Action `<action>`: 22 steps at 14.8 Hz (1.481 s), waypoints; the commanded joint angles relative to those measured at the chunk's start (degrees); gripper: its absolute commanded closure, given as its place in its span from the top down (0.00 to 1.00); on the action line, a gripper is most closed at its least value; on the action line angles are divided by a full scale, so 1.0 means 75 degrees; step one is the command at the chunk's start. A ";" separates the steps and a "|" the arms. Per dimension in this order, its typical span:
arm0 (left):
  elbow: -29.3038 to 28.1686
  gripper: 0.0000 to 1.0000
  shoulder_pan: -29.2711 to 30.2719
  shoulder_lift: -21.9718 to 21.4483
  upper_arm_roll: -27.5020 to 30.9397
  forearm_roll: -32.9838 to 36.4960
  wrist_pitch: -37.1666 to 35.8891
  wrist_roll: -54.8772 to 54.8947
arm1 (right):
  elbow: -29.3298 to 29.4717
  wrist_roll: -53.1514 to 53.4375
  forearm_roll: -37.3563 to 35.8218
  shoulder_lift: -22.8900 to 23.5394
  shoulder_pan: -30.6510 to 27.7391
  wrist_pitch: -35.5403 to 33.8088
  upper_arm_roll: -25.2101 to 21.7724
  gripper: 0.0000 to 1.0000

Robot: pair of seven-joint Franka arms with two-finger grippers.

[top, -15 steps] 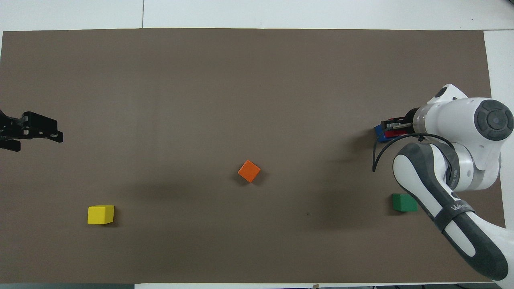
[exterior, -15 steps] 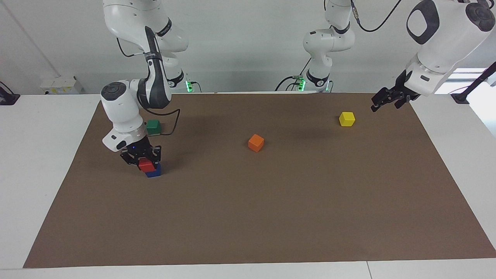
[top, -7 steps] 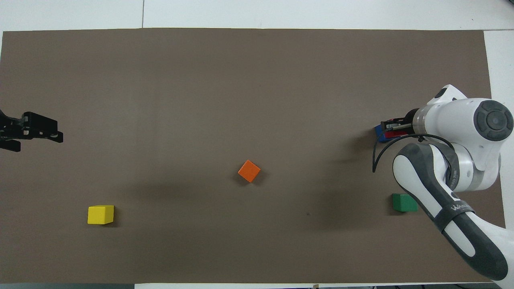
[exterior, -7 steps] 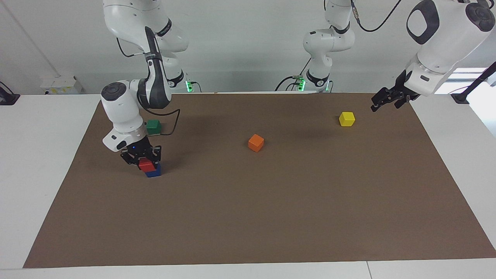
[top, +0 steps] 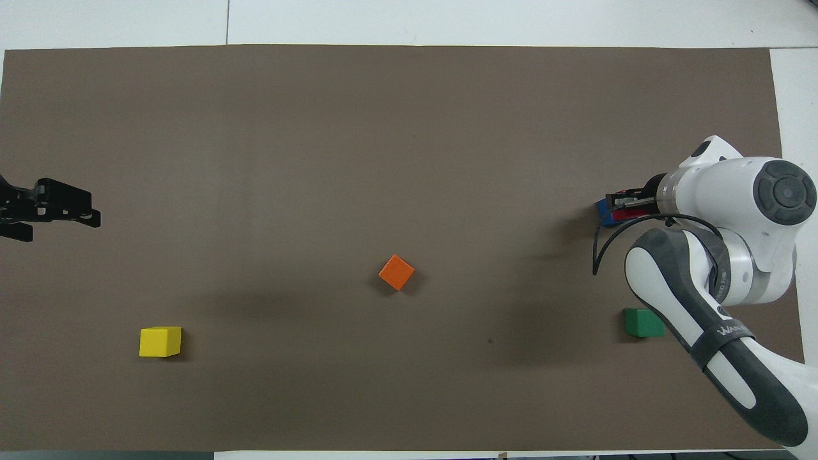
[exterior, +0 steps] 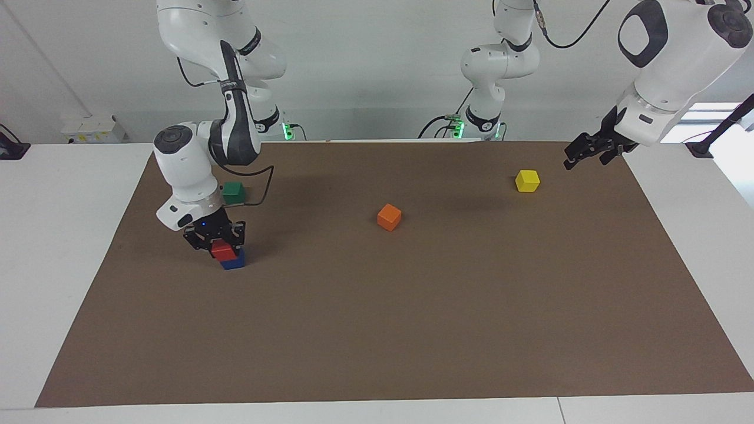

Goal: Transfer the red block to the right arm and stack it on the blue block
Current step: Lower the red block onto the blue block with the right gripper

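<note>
Across the white table (exterior: 59,235) lies a brown mat (exterior: 412,306) carrying every block. At the right arm's end of that mat, the right arm (exterior: 182,171) bends down so that the right gripper (exterior: 217,242) sits low over a two-block stack, its fingers clamped on the red block (exterior: 223,251). That red block rests on top of the blue block (exterior: 234,262), slightly offset from it; in the overhead view only slivers of the blue block (top: 602,211) and the red block (top: 623,214) show past the wrist. At the left arm's end, the left arm (exterior: 665,65) waits, with the left gripper (exterior: 583,154) raised over the mat's edge, fingers spread and holding nothing. Among the loose blocks, the green block (exterior: 233,192) sits nearer to the robots than the stack and is partly hidden by the right arm. Near the mat's middle lies the orange block (exterior: 389,217), turned at an angle. Close to the left gripper, and apart from it, sits the yellow block (exterior: 527,181).
</note>
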 commanded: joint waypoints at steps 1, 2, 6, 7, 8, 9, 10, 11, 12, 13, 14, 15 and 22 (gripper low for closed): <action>-0.0047 1.00 -0.0037 -0.0064 0.0053 0.0068 -0.0092 -0.0059 | -0.0151 -0.0229 0.0145 0.0018 -0.0107 0.0098 0.0065 0.00; -0.0047 1.00 -0.0037 -0.0064 0.0053 0.0080 -0.0092 -0.0059 | -0.0151 -0.0229 0.0145 0.0018 -0.0107 0.0086 0.0065 0.00; -0.0047 1.00 -0.0037 -0.0064 0.0053 0.0080 -0.0092 -0.0059 | -0.0151 -0.0194 0.0145 0.0018 -0.0072 0.0086 0.0065 0.00; -0.0047 1.00 -0.0037 -0.0064 0.0053 0.0068 -0.0092 -0.0059 | -0.0139 -0.0183 0.0145 0.0030 -0.0060 0.0075 0.0053 0.00; -0.0047 1.00 -0.0037 -0.0064 0.0053 0.0080 -0.0092 -0.0059 | -0.0139 -0.0171 0.0145 0.0018 -0.0060 0.0063 0.0065 0.00; -0.0047 1.00 -0.0037 -0.0064 0.0053 0.0080 -0.0092 -0.0059 | -0.0139 -0.0171 0.0145 0.0018 -0.0060 0.0051 0.0053 0.24; -0.0047 1.00 -0.0037 -0.0064 0.0053 0.0068 -0.0092 -0.0059 | -0.0139 -0.0171 0.0145 0.0018 -0.0048 0.0040 0.0053 0.60; -0.0047 1.00 -0.0037 -0.0064 0.0053 0.0080 -0.0092 -0.0059 | -0.0139 -0.0159 0.0145 0.0018 -0.0048 0.0028 0.0053 0.87; -0.0047 1.00 -0.0037 -0.0064 0.0053 0.0080 -0.0092 -0.0059 | -0.0139 -0.0159 0.0145 0.0018 -0.0048 0.0016 0.0053 1.00; -0.0047 1.00 -0.0037 -0.0064 0.0053 0.0080 -0.0092 -0.0059 | -0.0128 -0.0159 0.0145 0.0018 -0.0048 0.0004 0.0053 1.00; -0.0047 1.00 -0.0037 -0.0064 0.0053 0.0080 -0.0092 -0.0059 | -0.0127 -0.0159 0.0145 0.0018 -0.0048 -0.0019 0.0053 1.00; -0.0047 1.00 -0.0037 -0.0064 0.0053 0.0080 -0.0092 -0.0059 | -0.0127 -0.0159 0.0145 0.0018 -0.0048 -0.0019 0.0053 1.00; -0.0058 1.00 -0.0377 -0.0064 0.0006 0.0068 0.0013 -0.0059 | -0.0116 -0.0159 0.0145 0.0018 -0.0048 -0.0031 0.0053 1.00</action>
